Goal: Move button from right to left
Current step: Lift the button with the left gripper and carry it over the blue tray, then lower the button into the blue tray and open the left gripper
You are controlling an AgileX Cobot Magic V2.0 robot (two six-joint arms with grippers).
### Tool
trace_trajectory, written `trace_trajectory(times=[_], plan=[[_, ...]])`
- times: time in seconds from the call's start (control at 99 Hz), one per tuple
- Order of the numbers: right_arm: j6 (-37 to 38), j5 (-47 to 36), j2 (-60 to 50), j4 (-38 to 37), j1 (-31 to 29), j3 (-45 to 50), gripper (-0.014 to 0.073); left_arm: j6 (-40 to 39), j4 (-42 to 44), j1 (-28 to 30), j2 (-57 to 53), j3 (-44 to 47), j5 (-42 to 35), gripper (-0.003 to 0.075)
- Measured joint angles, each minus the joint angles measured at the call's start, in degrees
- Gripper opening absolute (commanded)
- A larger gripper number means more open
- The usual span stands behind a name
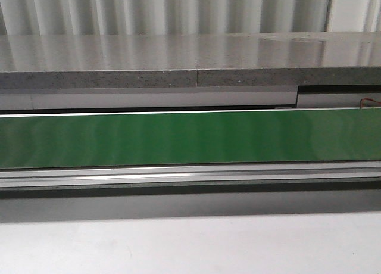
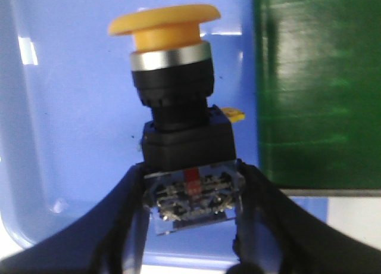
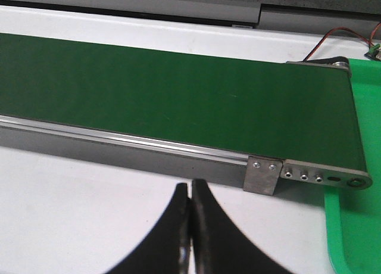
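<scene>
The left end effector pinches the button above a blue tray; the right end effector is pressed together, beside the green conveyor belt.

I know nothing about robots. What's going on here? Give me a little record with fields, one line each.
Left pincer: shut on the button, gripping its lower block
Button: orange cap, silver ring, black body
Under the button: a blue tray
Right pincer: shut, holding nothing, over the white table
Green belt: nothing on it in the front view
Beside the belt's end: a green tray
Arms in front view: none visible
</scene>
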Motion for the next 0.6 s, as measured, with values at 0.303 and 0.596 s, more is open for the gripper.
trace_trajectory(times=[0.303,0.596], plan=[[0.00,0.00,0.00,0.00,0.00,0.00,-0.0067,0.11,2.42,1.62,9.58,0.00,-4.29,0.0020],[0.00,0.00,0.00,0.00,0.00,0.00,-0.0067,0.20,2.63,1.62,15.43,0.00,-5.08,0.0052]])
